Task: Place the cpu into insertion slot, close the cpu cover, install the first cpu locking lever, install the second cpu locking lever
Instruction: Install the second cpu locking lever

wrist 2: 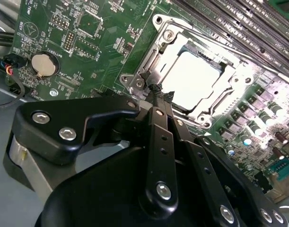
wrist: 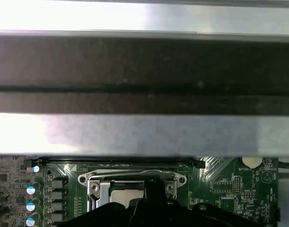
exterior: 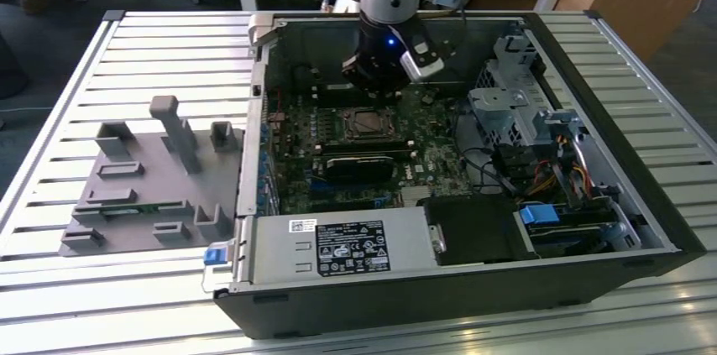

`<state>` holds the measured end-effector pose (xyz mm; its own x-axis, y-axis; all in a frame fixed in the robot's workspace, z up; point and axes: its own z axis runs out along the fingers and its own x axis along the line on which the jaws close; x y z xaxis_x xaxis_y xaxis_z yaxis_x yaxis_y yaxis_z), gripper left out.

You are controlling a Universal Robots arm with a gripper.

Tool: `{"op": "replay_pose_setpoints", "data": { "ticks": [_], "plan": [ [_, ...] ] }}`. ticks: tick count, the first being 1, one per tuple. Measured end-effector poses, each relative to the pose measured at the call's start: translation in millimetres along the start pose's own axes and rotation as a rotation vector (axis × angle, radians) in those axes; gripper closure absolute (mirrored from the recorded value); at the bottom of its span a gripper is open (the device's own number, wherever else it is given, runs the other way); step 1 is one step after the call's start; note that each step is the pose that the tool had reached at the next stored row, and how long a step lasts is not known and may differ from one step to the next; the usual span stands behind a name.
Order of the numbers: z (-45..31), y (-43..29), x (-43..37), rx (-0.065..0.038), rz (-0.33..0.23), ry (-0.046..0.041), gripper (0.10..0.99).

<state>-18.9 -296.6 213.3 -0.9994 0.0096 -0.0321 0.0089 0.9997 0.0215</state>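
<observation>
In the exterior view, a grey moulded plastic fixture (exterior: 151, 183) with upright pegs lies at the left on a ribbed white metal table (exterior: 67, 95). Right of it, an open black computer case (exterior: 448, 288) shows a green circuit board. Upper centre, the arm's black gripper (exterior: 375, 78) hangs just above the insertion slot (exterior: 367, 124). In the second wrist view, the gripper's (wrist 2: 159, 92) slim black fingers are pressed together, holding nothing, at the silver cpu cover's (wrist 2: 153, 64) corner. The cpu (wrist 2: 194, 78), dull pale metal, sits inside the frame, upper right of centre.
</observation>
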Motion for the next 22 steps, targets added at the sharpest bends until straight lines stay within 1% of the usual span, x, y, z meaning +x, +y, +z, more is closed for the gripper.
{"op": "replay_pose_setpoints", "data": {
  "ticks": [4, 7, 10, 12, 13, 17, 22],
  "plan": [
    [-7.1, 0.1, -0.3, 0.0, 0.0, 0.0003, 0.969],
    [-15.2, 0.3, -0.5, 0.0, 0.0, 0.0007, 0.969],
    [-25.8, 0.6, -0.8, 0.0, 0.0, 0.0014, 0.969],
    [-30.7, 0.6, -1.0, 0.0, 0.0, 0.0021, 0.969],
    [-31.8, 0.7, -1.1, 0.0, 0.0, 0.0028, 0.969],
    [-32.0, -1.2, -1.1, 0.0, 0.0, 0.0053, 0.969],
    [-32.2, -9.5, -1.2, 0.0, 0.0, 0.0076, 0.969]
  ]
}}
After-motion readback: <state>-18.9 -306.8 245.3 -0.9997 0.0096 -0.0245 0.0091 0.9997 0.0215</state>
